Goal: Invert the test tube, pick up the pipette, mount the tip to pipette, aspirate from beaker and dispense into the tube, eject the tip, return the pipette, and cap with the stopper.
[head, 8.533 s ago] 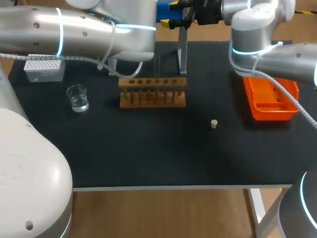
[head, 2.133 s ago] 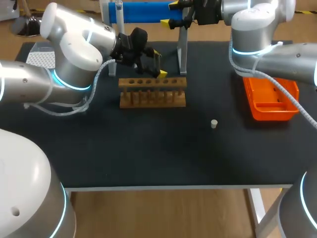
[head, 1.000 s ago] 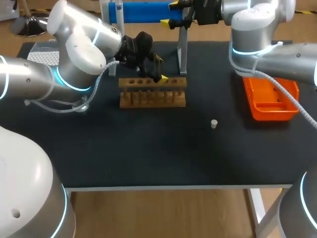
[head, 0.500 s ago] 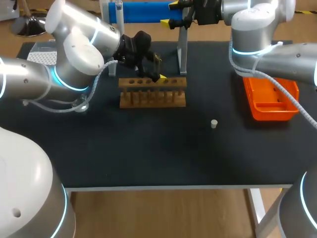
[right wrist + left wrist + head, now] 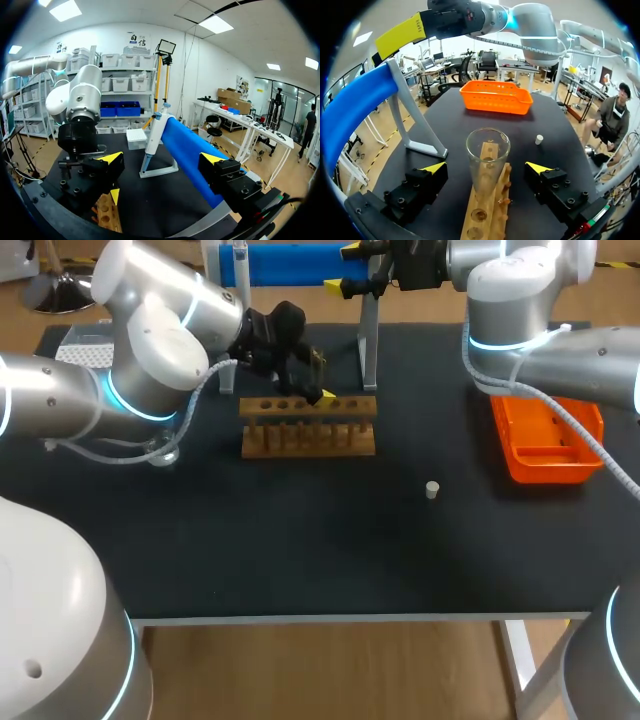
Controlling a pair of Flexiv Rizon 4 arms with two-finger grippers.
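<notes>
left claw (image 5: 486, 167) had swung in from the table's far-left over the last several seconds, then only crept for the final two. It was basically static in the last half second. Its fingers stood apart, straddling the clear glass test tube (image 5: 487, 150), with neither pad touching it. The tube stood upright in the wooden rack with a row of holes (image 5: 481, 222) directly under the claw; I couldn't tell which end was up. My read: approach done, closing due next, invert step not yet started.

right claw (image 5: 162, 159) hadn't moved at all. Its fingers were apart with the end of the stand's blue crossbar (image 5: 182, 142) between them, not clamped.

Clearances:
- The grey metal stand leg (image 5: 417, 132) sat ahead of one left-claw finger, likely the tightest side.
- The rack's top board lay just below the fingertips.
- The small white stopper (image 5: 538, 139) and orange plastic basket (image 5: 495, 106) were well ahead, apart from the rack.
- The black tabletop (image 5: 300, 540) beside the rack looked like the free room for a flip.
- The blue crossbar and right claw overhanging ahead probably limited a straight lift.
</notes>
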